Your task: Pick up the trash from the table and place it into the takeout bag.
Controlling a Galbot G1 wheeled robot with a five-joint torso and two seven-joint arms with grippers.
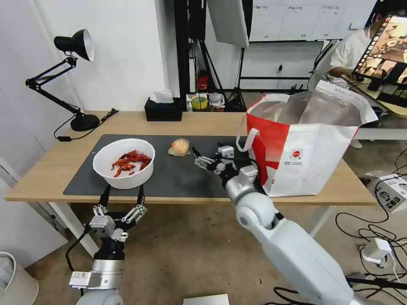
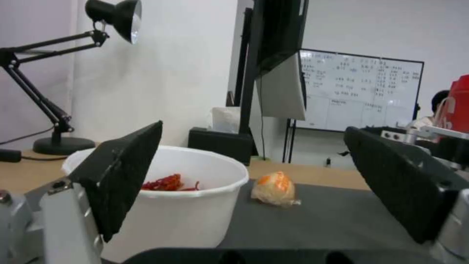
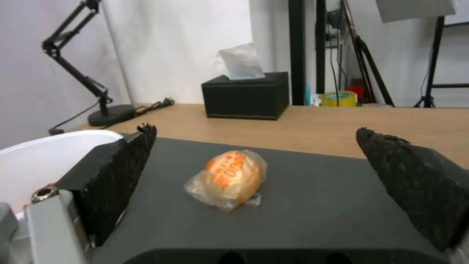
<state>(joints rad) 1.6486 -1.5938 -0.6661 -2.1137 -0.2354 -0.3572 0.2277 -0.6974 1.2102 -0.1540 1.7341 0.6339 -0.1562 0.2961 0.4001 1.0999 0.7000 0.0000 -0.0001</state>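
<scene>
Head view: black tissue box [image 1: 163, 109] and lamp [image 1: 72, 76] upper left; takeout bag [image 1: 305, 148] right of centre. Right gripper [image 1: 198, 160] spread wide, centre, near wrapped orange lump [image 1: 179, 147], not touching.
L wrist view: left gripper [image 2: 254, 183] wide, bowl [image 2: 166, 198] just ahead.
R wrist view: lump centred between fingers [image 3: 122, 172], bare mat [image 3: 313, 205] around.

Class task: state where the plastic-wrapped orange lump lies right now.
In the head view, the plastic-wrapped orange lump lies on the dark grey mat, between the white bowl on its left and the open right pincer.
</scene>
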